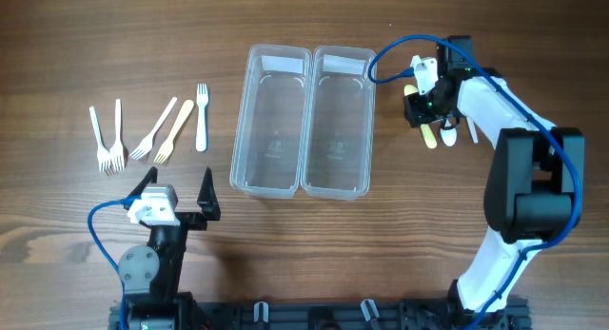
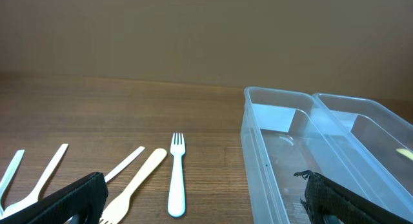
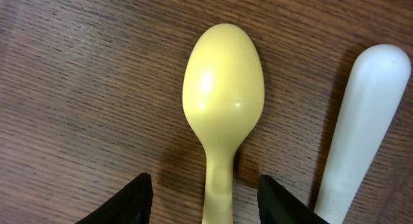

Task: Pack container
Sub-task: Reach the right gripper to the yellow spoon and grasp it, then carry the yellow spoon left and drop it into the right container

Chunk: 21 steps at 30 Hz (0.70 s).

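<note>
Right fingers [image 3: 129,201] spread either side of the yellow spoon [image 3: 222,98], not pinching its handle.
The spoon is pale, glossy yellow plastic and lies flat on the wooden worktop [image 3: 77,88], with a white utensil [image 3: 361,121] just beside it, to the right of two clear containers. The left container [image 1: 276,54] and right container [image 1: 343,54] touch side by side, bare wood showing through both bottoms. Left fingers [image 1: 206,192] stand wide apart.

Two clear containers [image 1: 273,121] side by side, yellow spoon [image 3: 222,101] flat alongside.
</note>
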Each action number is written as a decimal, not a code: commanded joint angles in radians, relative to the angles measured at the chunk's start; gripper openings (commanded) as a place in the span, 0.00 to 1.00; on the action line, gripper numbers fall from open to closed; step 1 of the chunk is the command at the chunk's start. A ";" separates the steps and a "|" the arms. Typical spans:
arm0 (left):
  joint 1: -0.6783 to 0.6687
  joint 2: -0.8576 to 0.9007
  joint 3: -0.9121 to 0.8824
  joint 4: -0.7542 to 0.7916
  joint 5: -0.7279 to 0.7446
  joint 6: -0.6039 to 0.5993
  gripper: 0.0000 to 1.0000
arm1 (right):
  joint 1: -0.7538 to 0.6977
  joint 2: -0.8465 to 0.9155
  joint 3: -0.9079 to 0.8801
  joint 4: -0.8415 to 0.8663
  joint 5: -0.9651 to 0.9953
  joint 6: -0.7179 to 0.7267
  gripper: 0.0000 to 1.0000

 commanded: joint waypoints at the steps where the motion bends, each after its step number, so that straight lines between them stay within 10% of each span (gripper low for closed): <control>1: 0.000 -0.004 -0.008 0.002 -0.006 0.015 1.00 | 0.000 0.055 0.001 0.008 -0.016 -0.010 0.52; 5: 0.001 -0.004 -0.008 0.002 -0.006 0.015 1.00 | 0.000 0.068 0.001 0.012 -0.016 -0.009 0.43; 8: 0.000 -0.004 -0.008 0.002 -0.006 0.015 1.00 | 0.000 0.068 0.001 0.012 -0.016 -0.009 0.04; 21: 0.000 -0.004 -0.008 0.002 -0.006 0.015 1.00 | 0.001 -0.112 0.006 -0.008 -0.016 0.033 0.04</control>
